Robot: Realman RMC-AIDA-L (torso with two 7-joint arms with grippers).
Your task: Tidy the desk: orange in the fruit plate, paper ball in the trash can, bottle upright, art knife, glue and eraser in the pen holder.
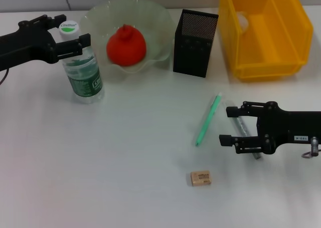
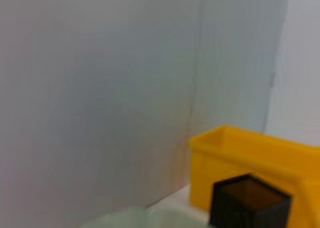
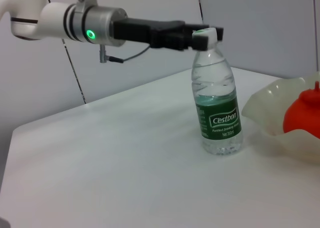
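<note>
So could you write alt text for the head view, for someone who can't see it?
An upright bottle stands on a white table, the left gripper at its cap. Behind: an orange in a fruit plate, a pen holder, a trash can. The right gripper hovers over a slim grey object.

Open table (image 1: 125, 153) before eraser (image 1: 200, 178)

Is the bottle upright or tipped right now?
Upright: the bottle stands on its base on the table, cap up, with the left gripper around its neck.
</note>
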